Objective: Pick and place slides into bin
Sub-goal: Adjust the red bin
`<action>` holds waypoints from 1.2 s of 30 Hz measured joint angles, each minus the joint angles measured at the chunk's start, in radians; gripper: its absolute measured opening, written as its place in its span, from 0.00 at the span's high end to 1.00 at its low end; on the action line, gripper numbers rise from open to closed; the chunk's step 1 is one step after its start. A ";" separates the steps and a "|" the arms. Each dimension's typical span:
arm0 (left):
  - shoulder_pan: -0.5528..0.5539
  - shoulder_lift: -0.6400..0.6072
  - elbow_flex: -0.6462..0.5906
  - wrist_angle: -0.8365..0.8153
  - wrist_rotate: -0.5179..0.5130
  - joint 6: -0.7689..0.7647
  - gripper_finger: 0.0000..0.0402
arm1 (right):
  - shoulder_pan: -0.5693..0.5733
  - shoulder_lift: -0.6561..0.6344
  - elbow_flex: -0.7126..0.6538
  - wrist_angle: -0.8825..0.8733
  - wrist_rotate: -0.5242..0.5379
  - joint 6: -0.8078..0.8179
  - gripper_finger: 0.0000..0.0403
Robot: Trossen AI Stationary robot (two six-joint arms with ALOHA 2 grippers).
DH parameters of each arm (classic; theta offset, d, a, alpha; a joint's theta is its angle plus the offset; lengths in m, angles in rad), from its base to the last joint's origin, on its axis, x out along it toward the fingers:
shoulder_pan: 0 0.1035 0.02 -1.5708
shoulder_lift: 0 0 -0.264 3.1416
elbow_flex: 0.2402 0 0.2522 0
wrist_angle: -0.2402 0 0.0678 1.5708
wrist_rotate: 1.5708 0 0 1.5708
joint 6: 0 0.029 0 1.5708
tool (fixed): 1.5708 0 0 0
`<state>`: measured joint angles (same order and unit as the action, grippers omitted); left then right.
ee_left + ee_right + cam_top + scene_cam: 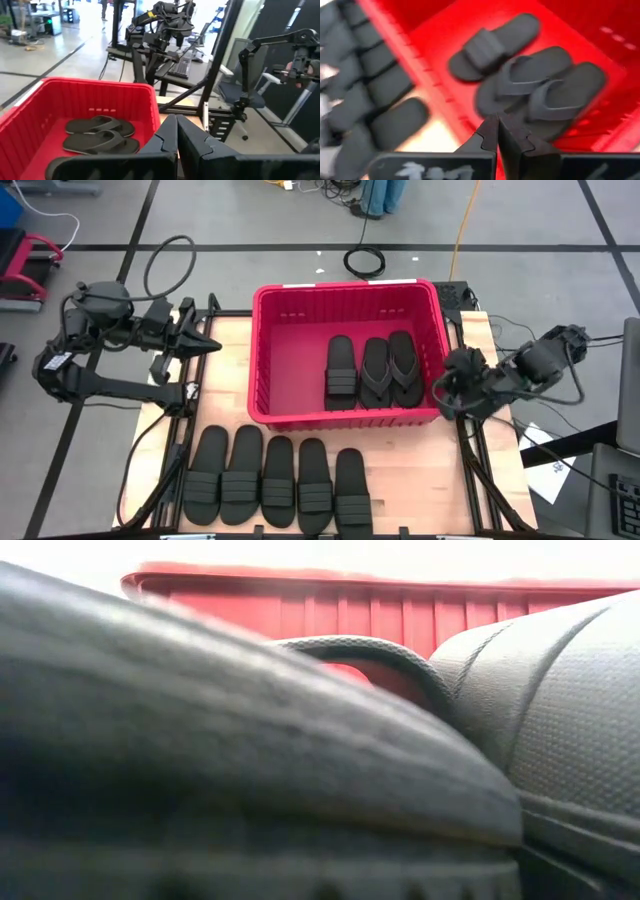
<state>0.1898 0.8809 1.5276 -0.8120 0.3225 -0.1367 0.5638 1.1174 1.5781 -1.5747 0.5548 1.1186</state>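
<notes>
The red bin (290, 350) stands mid-table. On its floor lie a wide-strap slide (340, 370) and two thong slides (376, 372) (403, 368). Several more wide-strap slides (275, 480) lie side by side on the board near the table's near edge; the low view is filled by them (250, 760), with the bin (400, 610) behind. My left gripper (210, 345) hovers shut to the left of the bin, pointing at it (176, 125). My right gripper (440, 398) is shut above the bin's near right corner, tipped down toward the slides inside (497, 120).
Bare wooden board (225, 380) lies between my left gripper and the bin. A black cable coil (365, 260) lies on the floor beyond the bin. Papers (550, 470) lie off the table's right edge. Other workstations and a chair (235, 95) stand in the room behind.
</notes>
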 joint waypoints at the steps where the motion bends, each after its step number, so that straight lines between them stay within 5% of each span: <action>1: 0.000 0.006 0.000 0.000 -0.007 -0.006 1.00 | -0.026 -0.023 -0.036 0.003 0.002 0.006 1.00; 11: 0.000 0.062 -0.001 0.006 -0.014 -0.041 1.00 | -0.386 -0.215 -0.341 0.004 0.046 0.013 1.00; 21: 0.000 0.069 -0.001 0.019 -0.012 -0.042 0.99 | -0.659 -0.259 -0.440 0.007 0.016 -0.042 1.00; 28: 0.000 0.069 -0.001 0.045 -0.010 -0.057 0.99 | -0.780 -0.259 -0.512 0.004 0.012 -0.068 1.00; 36: 0.000 0.067 -0.001 0.062 -0.008 -0.059 0.99 | -0.855 -0.261 -0.610 0.136 -0.131 -0.241 1.00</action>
<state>0.1902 0.9482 1.5265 -0.7502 0.3148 -0.1961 -0.2909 0.8568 0.9683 -1.4384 0.4239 0.8773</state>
